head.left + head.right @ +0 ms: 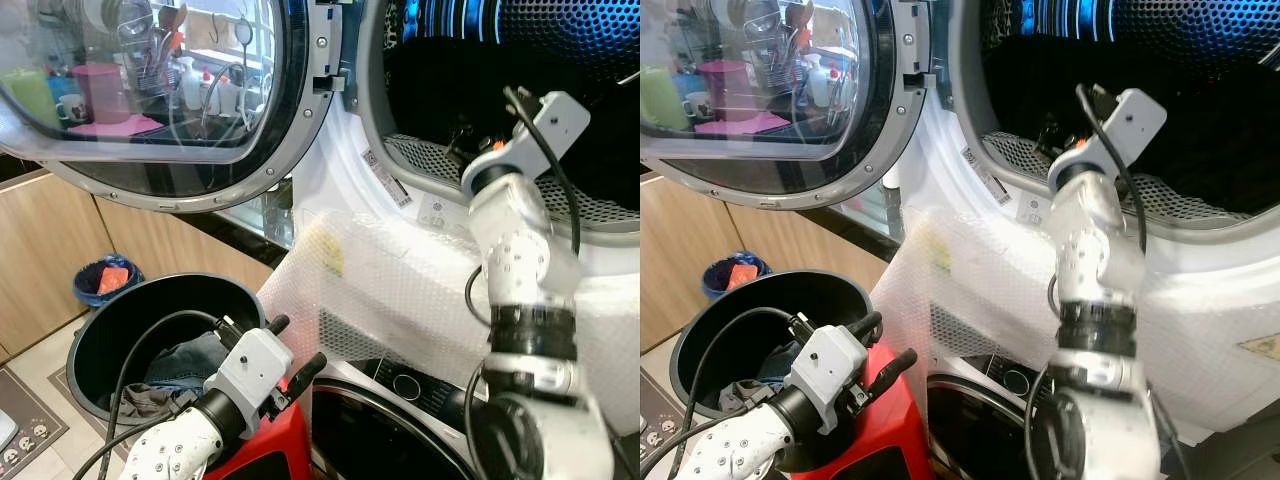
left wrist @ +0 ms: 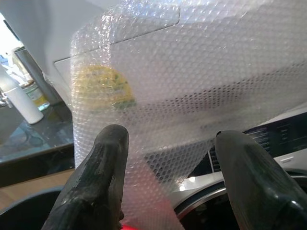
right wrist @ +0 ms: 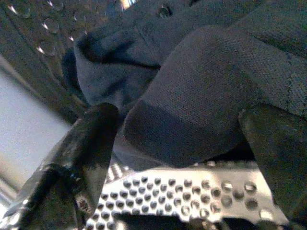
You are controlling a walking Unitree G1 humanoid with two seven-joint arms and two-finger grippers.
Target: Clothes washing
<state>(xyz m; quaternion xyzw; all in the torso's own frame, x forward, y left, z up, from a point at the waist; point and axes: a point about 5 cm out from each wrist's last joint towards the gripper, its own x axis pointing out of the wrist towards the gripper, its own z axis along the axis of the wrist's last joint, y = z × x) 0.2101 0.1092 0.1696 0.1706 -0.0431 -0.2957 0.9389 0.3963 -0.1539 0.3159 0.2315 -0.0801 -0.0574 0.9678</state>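
Observation:
The upper machine's drum [image 1: 600, 40] stands open with its round glass door [image 1: 150, 100] swung out to the left. My right arm [image 1: 515, 230] reaches up into the drum. In the right wrist view my right gripper [image 3: 182, 139] is open, its fingers spread on either side of a dark blue garment [image 3: 192, 81] that lies on the perforated drum wall [image 3: 182, 187]. Low on the left, my left gripper [image 1: 297, 345] is open and holds nothing, just above the black laundry basket [image 1: 100, 330], which holds dark clothes [image 1: 185, 360].
Bubble wrap [image 1: 400, 290] hangs over the machine's front, close ahead of the left fingers [image 2: 100, 167]. A second machine with a control panel [image 1: 400, 385] sits below. A red object [image 1: 275, 445] lies under my left wrist. A small blue bin [image 1: 105, 280] stands by the wooden cabinets [image 1: 50, 250].

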